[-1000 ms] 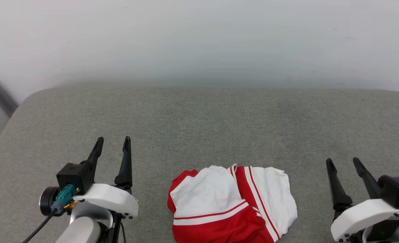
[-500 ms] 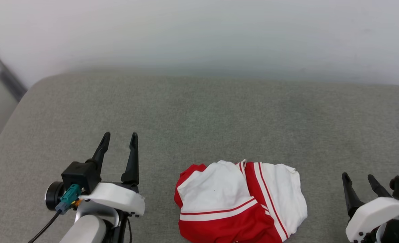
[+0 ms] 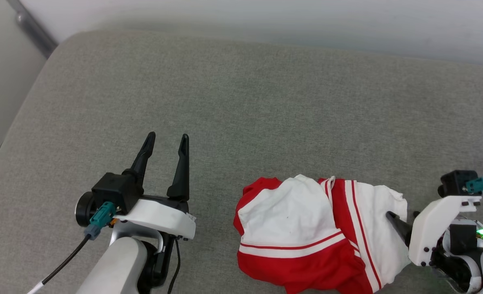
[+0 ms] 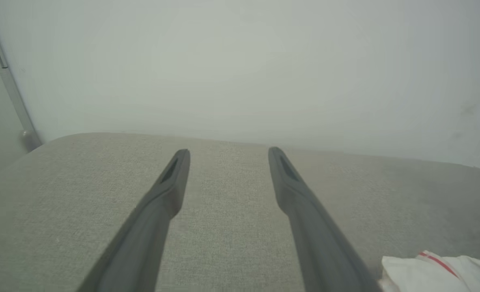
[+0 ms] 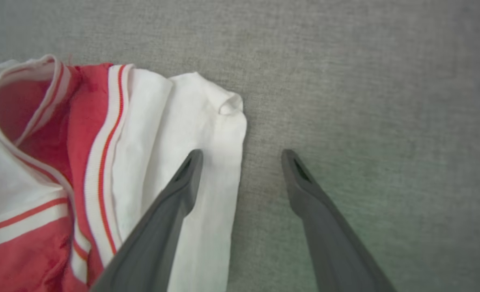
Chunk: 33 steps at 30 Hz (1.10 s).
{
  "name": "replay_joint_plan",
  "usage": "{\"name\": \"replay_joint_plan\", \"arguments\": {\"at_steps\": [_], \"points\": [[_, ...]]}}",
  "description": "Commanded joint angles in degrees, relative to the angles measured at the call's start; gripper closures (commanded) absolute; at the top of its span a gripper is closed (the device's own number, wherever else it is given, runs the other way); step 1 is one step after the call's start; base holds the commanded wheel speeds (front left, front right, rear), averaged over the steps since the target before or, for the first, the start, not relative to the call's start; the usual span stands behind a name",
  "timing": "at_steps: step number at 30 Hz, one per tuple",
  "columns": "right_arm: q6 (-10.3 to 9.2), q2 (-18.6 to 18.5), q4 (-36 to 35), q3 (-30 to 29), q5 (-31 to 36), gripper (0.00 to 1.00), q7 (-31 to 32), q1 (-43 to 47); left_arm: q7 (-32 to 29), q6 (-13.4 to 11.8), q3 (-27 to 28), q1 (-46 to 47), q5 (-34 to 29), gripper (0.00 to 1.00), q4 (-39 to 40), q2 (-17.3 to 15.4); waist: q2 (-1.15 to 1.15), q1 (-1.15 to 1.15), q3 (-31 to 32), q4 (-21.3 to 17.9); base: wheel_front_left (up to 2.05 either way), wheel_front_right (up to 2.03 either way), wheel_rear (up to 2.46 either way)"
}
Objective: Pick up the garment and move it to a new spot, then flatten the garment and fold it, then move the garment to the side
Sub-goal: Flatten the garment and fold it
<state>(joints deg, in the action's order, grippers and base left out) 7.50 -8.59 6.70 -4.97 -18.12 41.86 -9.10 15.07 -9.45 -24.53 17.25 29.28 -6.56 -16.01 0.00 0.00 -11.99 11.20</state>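
From the head camera I see the garment [image 3: 319,232] lying bunched on the grey cushion [image 3: 265,102], low in the view and right of centre. Its white panels face up, with red cloth and striped trim showing. My left gripper [image 3: 168,136] sits well apart from it on the left, fingers spread and pointing away from me, nothing between them. My right gripper [image 3: 402,215] is at the garment's right edge, turned in toward it. One dark fingertip lies over the white cloth; the other is mostly hidden.

Left wrist camera: both fingers stand wide apart over bare cushion, with the pale wall [image 4: 240,61] beyond. A white corner of the garment with a red stripe shows at the lower right, just beside the right-hand finger.

Right wrist camera: the fingers are spread wide and hold nothing. The left-hand one is over the garment's white fold and the other over bare cushion, with the cloth's edge running between them. I cannot tell whether the tips touch the fabric.
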Motion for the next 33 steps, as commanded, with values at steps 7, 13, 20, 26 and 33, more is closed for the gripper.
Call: {"name": "replay_joint_plan", "arguments": {"at_steps": [7,13,20,26,33], "points": [[-0.02,-0.77,6.90,3.68,-0.15,0.00,9.07,-0.71,0.13,2.25,1.77,1.07,-2.05,0.00,-1.70,1.93,0.00,0.00,-1.98,2.57,0.00,0.00,0.00],[-0.01,-0.91,6.81,4.74,-0.66,1.00,7.76,-1.98,0.13,3.22,3.49,-0.35,-3.12,0.00,-3.35,2.85,0.00,0.00,-0.69,1.98,0.00,0.00,0.00],[-0.03,-3.93,-0.34,1.56,1.77,1.00,-0.32,-6.03,0.13,3.72,4.30,-1.73,-3.81,0.00,-4.81,2.65,0.00,0.00,1.65,-1.04,0.00,0.00,0.00],[-0.04,-4.29,-0.48,-8.69,4.32,1.00,-1.25,-1.32,0.13,3.56,4.76,-2.92,-3.56,0.00,-5.25,2.03,0.00,0.00,2.90,-3.37,0.00,0.00,0.00],[-0.03,-0.75,9.43,-14.09,4.57,0.69,-5.19,4.54,-0.77,3.22,4.70,-4.10,-2.81,0.00,-5.65,1.40,0.00,0.00,3.46,-4.67,0.00,0.00,0.00]]}}
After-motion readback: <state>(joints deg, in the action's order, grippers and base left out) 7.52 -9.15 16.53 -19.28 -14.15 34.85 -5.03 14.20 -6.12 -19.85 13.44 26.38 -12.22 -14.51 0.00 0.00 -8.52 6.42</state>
